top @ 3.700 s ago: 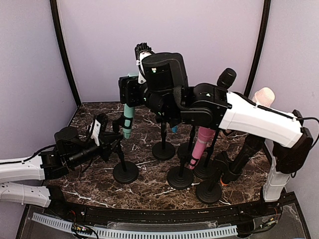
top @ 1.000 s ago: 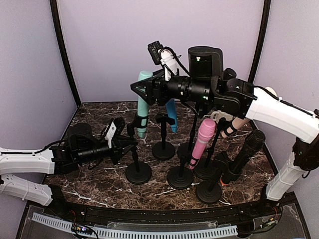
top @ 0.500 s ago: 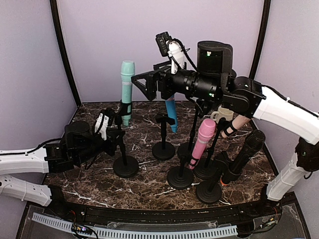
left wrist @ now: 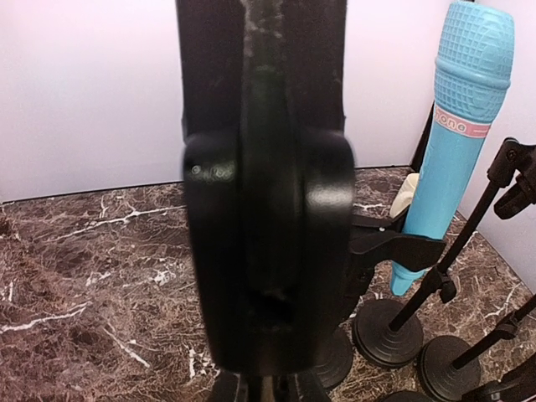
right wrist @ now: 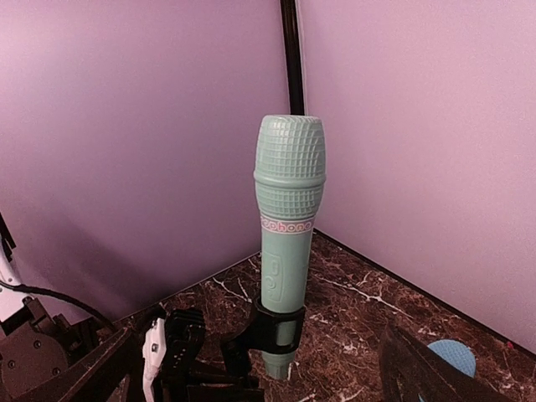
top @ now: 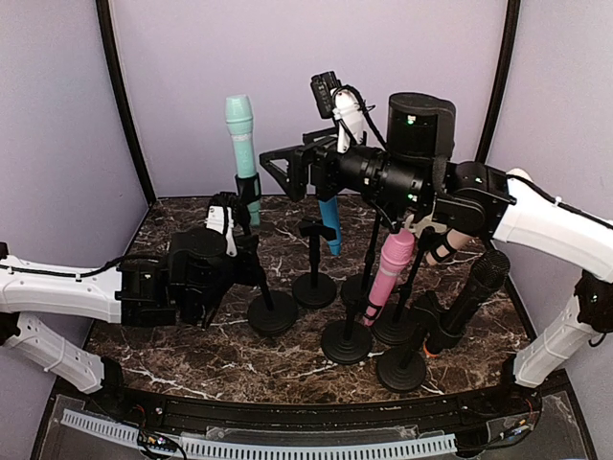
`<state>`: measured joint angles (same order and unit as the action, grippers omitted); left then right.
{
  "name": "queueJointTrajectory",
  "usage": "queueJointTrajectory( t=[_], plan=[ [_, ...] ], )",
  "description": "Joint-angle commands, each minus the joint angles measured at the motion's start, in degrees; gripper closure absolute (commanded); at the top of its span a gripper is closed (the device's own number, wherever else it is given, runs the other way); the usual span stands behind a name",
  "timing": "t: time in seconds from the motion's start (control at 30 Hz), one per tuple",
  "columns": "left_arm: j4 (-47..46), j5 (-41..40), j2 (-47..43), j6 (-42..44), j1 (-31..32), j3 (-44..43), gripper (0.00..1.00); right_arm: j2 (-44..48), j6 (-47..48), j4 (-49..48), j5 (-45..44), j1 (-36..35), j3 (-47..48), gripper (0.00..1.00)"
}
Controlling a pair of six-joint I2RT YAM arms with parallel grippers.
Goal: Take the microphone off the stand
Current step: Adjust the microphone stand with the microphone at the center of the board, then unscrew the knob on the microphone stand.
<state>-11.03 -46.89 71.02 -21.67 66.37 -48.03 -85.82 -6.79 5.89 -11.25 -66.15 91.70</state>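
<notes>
One mint-green microphone (top: 239, 134) stands almost upright near the back left of the marble bench (top: 172, 222), head up. Its lower body is seated in the black clip (top: 251, 189) at the top of its stand (top: 272, 312). Its long axis runs vertically, so it probably has to come out upward, along that axis.

The right pincer (top: 279, 169) hovers just beside it at body height, jaws spread wide and empty. In the right wrist view the microphone sits dead ahead and centred, with one finger (right wrist: 79, 377) low on the left and the other low on the right. The gap therefore opens sideways, across the upright body. The microphone is not yet between the fingers, and a clear gap shows in front of them. The coming move looks like a straight advance to close on the body above the clip.

Lower down, the left pincer (top: 247, 261) is shut on the stand's stem, apparently bracing it, and it sits well below the microphone. The right arm is the nearer one for the grasp.

Close behind the right pincer hangs a blue microphone (top: 329, 222) on its own stand, so any sideways swing risks a knock.
</notes>
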Motion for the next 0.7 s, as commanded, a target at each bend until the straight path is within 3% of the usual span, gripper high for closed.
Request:
queueJointTrajectory(
  t=[0.0, 0.47, 0.5, 0.67],
  plan=[
    [-2.5, -9.6, 2.3, -4.3, 1.7, -3.6, 1.00, 2.6, -1.5, -3.9, -0.3, -0.8, -2.0, 0.02],
    [-5.0, -7.6, 7.8, -3.6, 4.4, 0.2, 0.99, 4.4, -2.3, -4.0, -1.5, -1.2, -4.6, 0.02],
    [-4.5, -7.1, 7.8, -4.4, 4.5, 0.3, 0.97, 4.6, -2.3, -4.0, -1.6, -1.3, -4.7, 0.01],
    [-3.8, -2.5, 6.2, -5.0, 4.6, 2.6, 0.65, 4.5, -2.1, -4.1, -2.2, -1.3, -4.8, 0.01]
  ],
)
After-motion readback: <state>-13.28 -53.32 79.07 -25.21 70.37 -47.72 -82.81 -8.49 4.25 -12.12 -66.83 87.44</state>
